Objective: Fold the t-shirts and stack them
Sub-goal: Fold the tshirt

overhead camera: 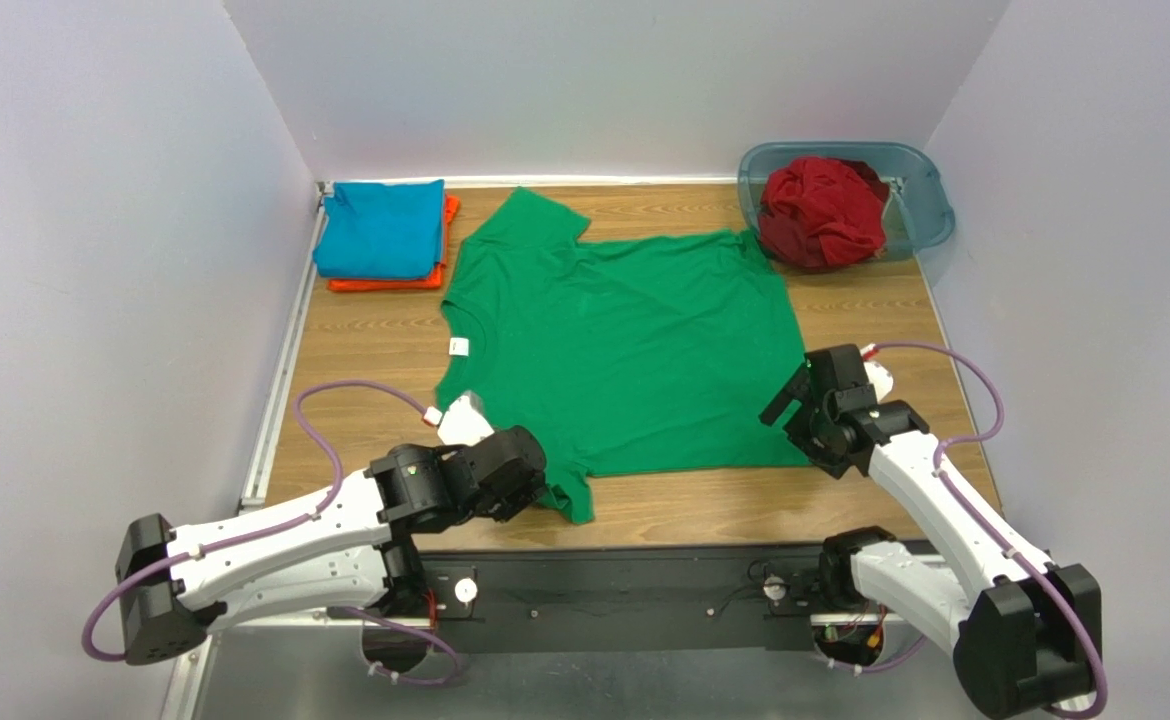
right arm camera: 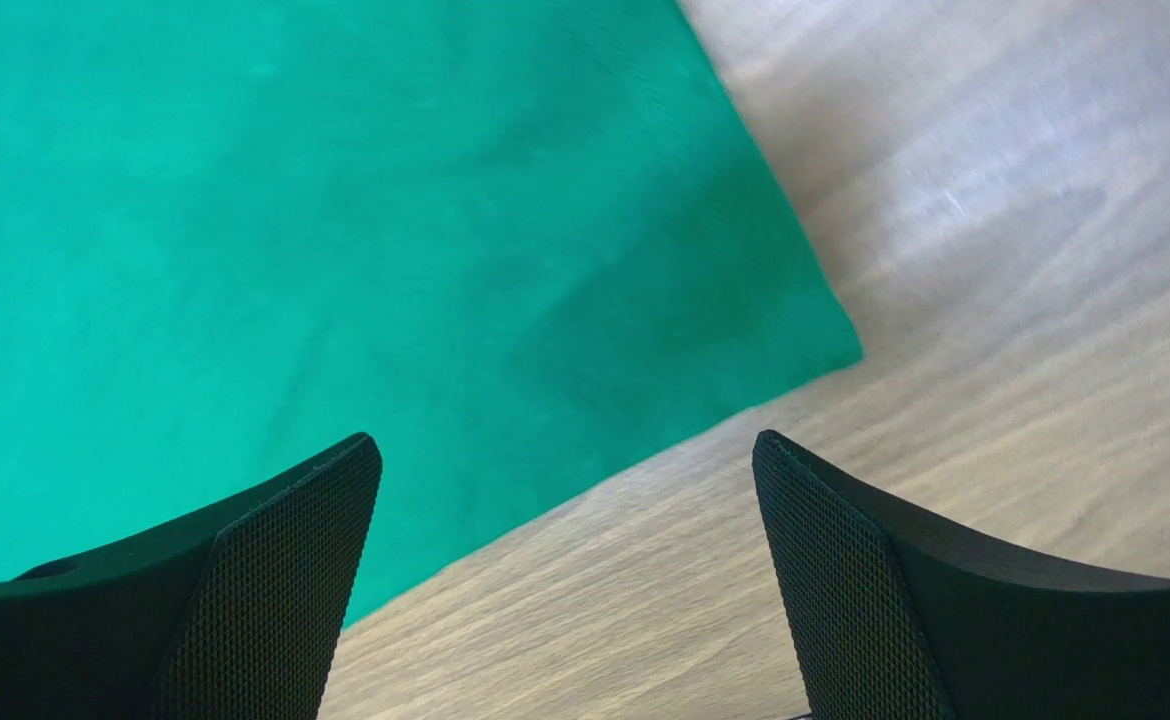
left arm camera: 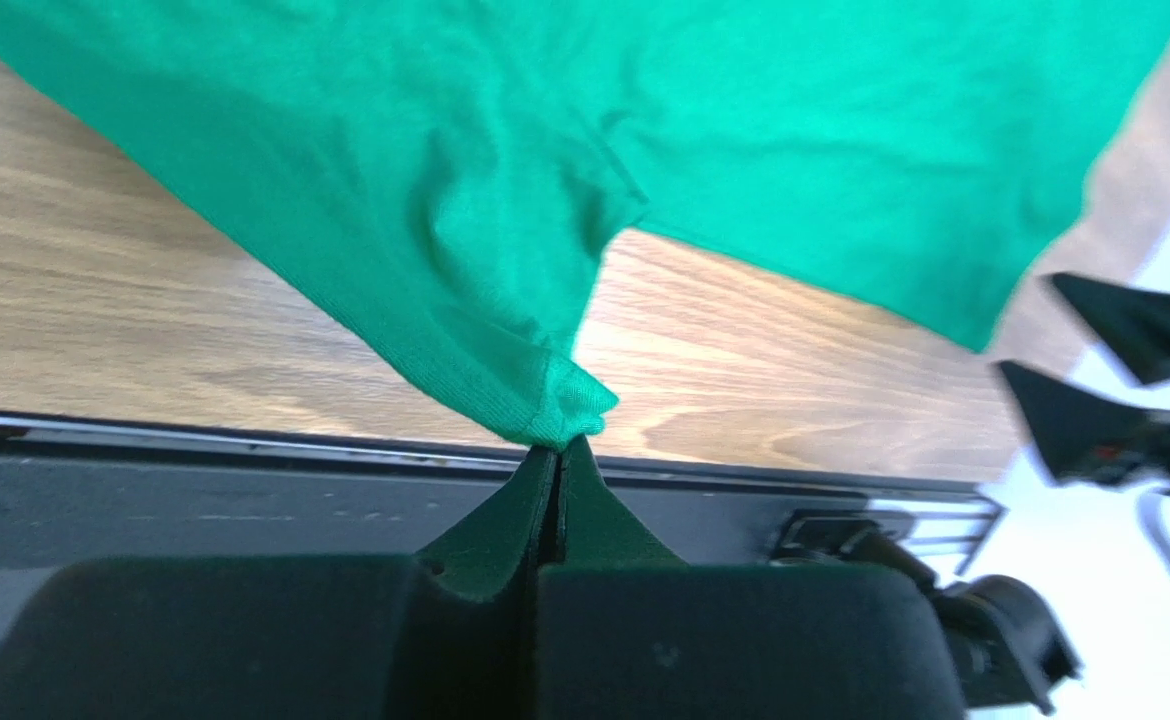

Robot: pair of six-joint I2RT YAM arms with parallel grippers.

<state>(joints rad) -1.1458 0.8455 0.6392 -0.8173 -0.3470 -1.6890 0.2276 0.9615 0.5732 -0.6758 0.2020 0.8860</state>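
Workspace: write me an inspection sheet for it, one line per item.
surface: wooden table, bare wood around the spread shirt.
job's things: green t-shirt spread flat in the middle; teal-blue shirt folded on top of the orange shirt at the far left; dark red shirt crumpled and unfolded.
clutter: translucent tub at the far right corner, holding the dark red shirt.
grippers: left gripper shut on the green t-shirt's near sleeve; right gripper open over its near hem corner, holding nothing.
cables: lilac cables loop from each arm, lying clear of the shirts.
surroundings: plain pale walls on three sides.
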